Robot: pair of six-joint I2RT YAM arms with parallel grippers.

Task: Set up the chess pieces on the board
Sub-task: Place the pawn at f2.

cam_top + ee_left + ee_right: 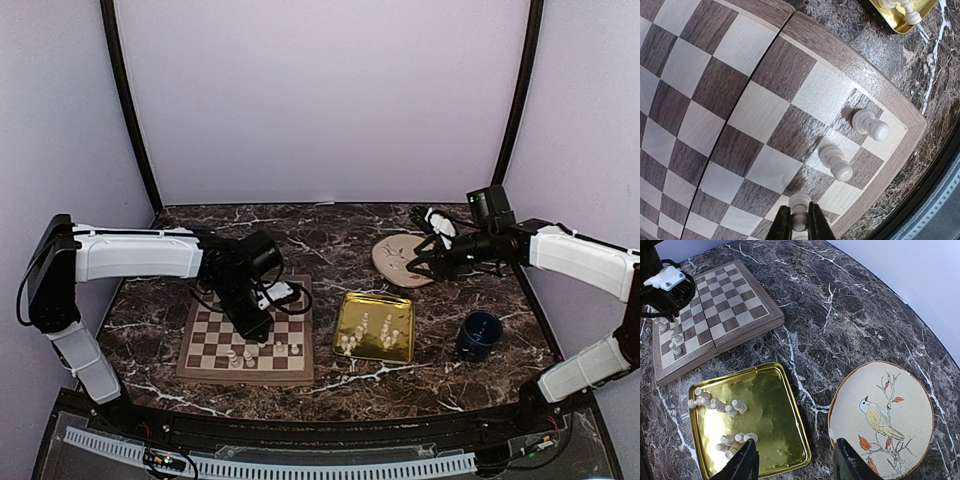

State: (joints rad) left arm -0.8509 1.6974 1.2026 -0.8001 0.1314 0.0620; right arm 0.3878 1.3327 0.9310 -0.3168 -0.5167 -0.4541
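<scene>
Left gripper (800,223) pinches 1 chess piece (799,203) at the board (765,70); right gripper (796,458) hangs open.

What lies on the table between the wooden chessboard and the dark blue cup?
The gold tray, holding loose white chess pieces, sits between the chessboard and the cup. The top external view shows this.

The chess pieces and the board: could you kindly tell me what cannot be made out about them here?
- Left wrist view: the left gripper and the bottom edge cover most of the held piece; its kind is unclear.
- Top view: the left arm hides several squares of the board.
- Right wrist view: the tray pieces bunch on the gold tray, overlapping too much to count surely.
</scene>
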